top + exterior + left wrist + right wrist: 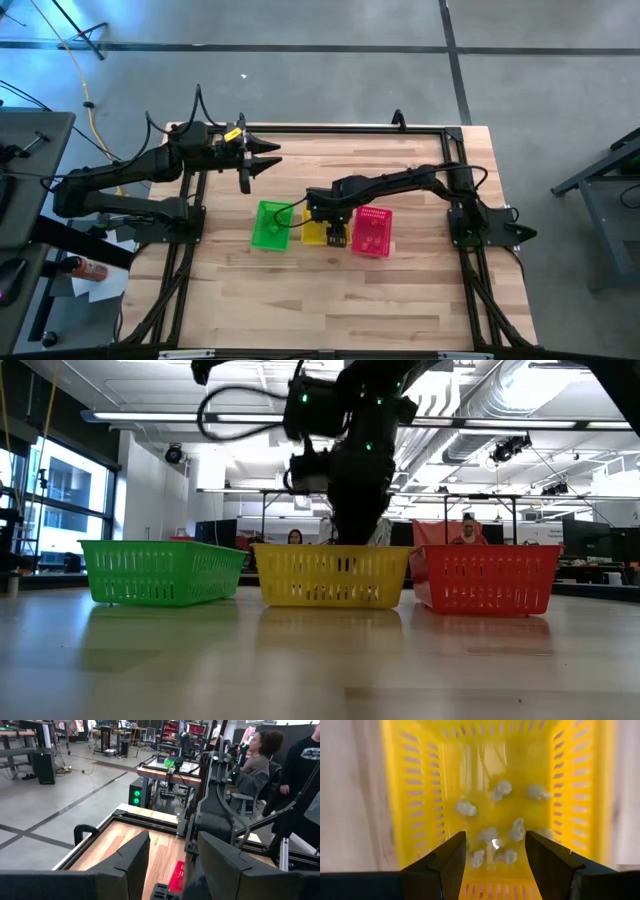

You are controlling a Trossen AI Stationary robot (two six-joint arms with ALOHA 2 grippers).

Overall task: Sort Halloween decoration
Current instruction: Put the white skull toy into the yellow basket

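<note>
Right end effector hangs over the yellow basket, jaws apart with nothing between them; a cluster of pale trinkets lies on the basket floor below. Left end effector is held high above the desk, jaws apart, empty. Green basket and pink basket flank the yellow one.

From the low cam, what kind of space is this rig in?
Most likely a robotics lab or open workshop. Exposed ducting and strip lights run overhead, another framed workbench with equipment stands behind, and seated people work nearby. The wooden table carries green, yellow and red sorting baskets.
</note>
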